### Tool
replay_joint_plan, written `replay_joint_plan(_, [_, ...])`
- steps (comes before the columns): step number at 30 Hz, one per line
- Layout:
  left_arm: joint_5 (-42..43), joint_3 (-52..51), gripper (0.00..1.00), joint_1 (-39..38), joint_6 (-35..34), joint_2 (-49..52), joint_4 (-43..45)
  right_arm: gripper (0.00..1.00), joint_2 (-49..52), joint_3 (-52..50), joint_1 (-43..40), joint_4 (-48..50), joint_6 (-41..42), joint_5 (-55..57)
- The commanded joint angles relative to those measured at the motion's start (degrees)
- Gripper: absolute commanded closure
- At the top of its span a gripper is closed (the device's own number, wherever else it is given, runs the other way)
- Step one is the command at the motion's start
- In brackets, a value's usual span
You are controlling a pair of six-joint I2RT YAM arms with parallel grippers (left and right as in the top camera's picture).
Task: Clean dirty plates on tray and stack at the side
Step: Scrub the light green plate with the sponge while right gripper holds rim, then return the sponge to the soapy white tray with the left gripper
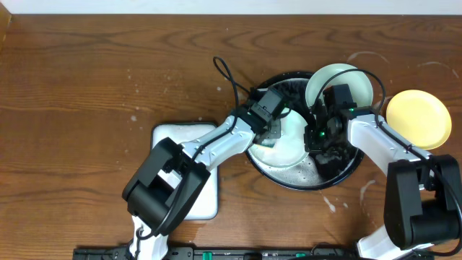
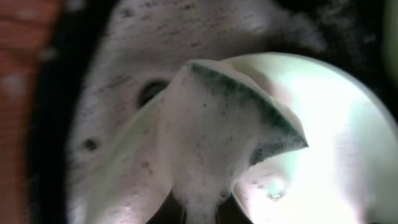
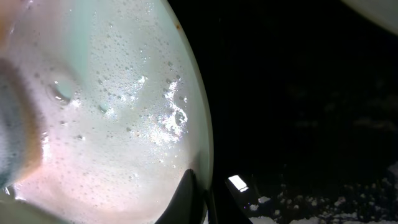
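Presses foamy sponge onto mint plate in tray, left gripper clenched on sponge; pinches plate's rim in right gripper. Second mint plate propped on tray's far rim, yellow plate on table beside.

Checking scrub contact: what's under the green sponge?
A foamy mint plate, lying in the black tray. The sponge covers the patch beneath, so smears there can't be seen.

A plate lies in the tray between left gripper and right gripper, sponge on it; second plate behind the right gripper, third plate rightward.
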Motion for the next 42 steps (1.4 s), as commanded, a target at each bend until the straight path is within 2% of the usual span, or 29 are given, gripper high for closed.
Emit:
replay_joint_plan(1, [8.5,-0.6,0.92,0.9,-3.0,2.2,3.3,0.99,1.4,-1.2,-0.5,-0.9,-3.4,7.1])
replay_joint_plan(4, [13.6,-0.6,0.92,-1.0,-6.0,2.4,5.6,0.99,1.4,-1.2,-0.5,-0.9,-3.4,7.1])
replay_joint_plan(12, [17.4,-0.6,0.92,-6.0,-8.2,3.3,5.0,0.99,1.4,-1.2,-0.5,-1.0,-3.4,7.0])
replay_joint_plan(17, [12.2,-0.6,0.92,-3.7,-4.7,3.3,-0.1,0.99,1.4,-1.2,-0.5,-1.0,-3.4,7.0])
replay_joint_plan(22, [-2.8,-0.6,0.93,0.1,1.9,3.3,-6.2,0.99,1.4,-1.2,-0.5,-1.0,-3.4,7.0])
replay_joint_plan(26, [-14.4,-0.6,0.93,1.5,7.1,3.2,-6.9,0.99,1.4,-1.2,-0.5,-1.0,-3.4,7.0])
replay_joint_plan(33, [-27.4,-0.5,0.92,0.7,13.8,3.2,-6.9,0.99,1.4,-1.2,-0.5,-0.9,-3.4,7.0])
replay_joint_plan(37, [-27.4,-0.5,0.93,0.5,13.7,2.7,-6.9,0.99,1.4,-1.2,-0.5,-0.9,-3.4,7.1])
replay_joint_plan(42, [-20.8,0.5,0.92,0.5,12.6,-0.4,-7.1,0.99,1.4,-1.2,-0.5,-0.9,-3.4,7.1])
